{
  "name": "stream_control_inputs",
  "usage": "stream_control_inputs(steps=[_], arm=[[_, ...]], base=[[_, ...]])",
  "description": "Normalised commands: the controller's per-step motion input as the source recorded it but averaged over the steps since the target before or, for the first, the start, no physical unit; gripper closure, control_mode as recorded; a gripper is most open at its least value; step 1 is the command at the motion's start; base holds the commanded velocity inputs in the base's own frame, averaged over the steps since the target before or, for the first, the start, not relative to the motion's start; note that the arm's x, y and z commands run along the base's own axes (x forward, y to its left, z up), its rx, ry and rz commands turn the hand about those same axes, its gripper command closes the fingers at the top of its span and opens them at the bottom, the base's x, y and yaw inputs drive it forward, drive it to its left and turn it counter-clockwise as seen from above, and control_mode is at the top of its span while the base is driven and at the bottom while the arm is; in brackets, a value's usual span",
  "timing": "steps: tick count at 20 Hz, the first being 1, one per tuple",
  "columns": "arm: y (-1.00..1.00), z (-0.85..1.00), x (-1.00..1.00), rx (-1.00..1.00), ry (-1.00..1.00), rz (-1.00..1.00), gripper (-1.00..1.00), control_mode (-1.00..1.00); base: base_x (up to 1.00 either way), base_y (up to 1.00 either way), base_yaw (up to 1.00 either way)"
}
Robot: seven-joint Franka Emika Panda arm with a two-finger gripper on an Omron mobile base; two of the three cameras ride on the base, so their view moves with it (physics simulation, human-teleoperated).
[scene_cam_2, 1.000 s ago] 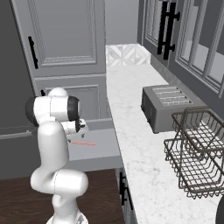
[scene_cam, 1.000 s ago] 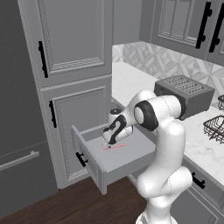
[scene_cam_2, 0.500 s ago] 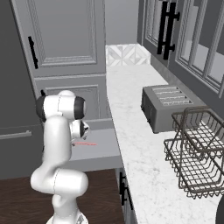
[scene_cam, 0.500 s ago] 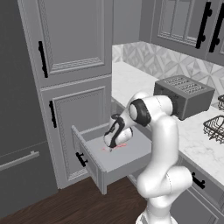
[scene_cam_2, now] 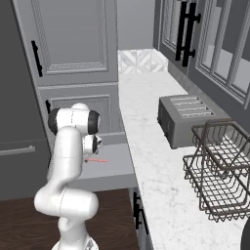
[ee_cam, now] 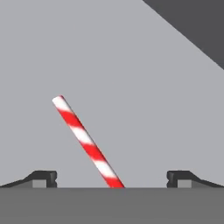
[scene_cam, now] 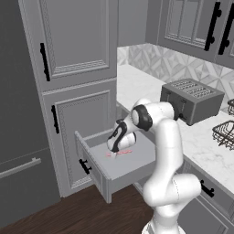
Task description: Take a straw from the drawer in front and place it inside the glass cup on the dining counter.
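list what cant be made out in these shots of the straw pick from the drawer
- Straw: in the hand view its near end is cut off at the bottom; in the left base view the end effector covers part of it.
- End effector: in the right base view the arm hides its fingers.
- Drawer: in the right base view the arm hides its left part.
- Wire basket: cut off by the right edge.

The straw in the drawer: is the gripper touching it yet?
Apart. In the hand view the straw lies on the drawer floor between the wide-open fingertips, with clear floor on both sides.
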Motion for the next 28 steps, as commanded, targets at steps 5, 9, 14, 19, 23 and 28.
stream_control_inputs(steps=[5,9,14,19,23,28], arm=[[0.00,-0.32,0.17,0.00,0.03,0.08,-1.00,-1.00],[0.00,-0.36,0.11,0.00,0.03,0.07,-1.00,-1.00],[0.00,-0.49,0.01,0.00,0.07,0.05,1.00,-1.00],[0.00,-0.46,-0.01,0.00,0.05,0.02,1.00,-1.00],[0.00,-0.40,0.00,0.00,0.02,0.00,1.00,-1.00],[0.00,-0.21,-0.08,0.00,0.00,0.00,1.00,-1.00]], base=[[0.00,0.00,0.00],[0.00,0.00,0.00],[0.00,0.00,0.00],[0.00,0.00,0.00],[0.00,0.00,0.00],[0.00,0.00,0.00]])
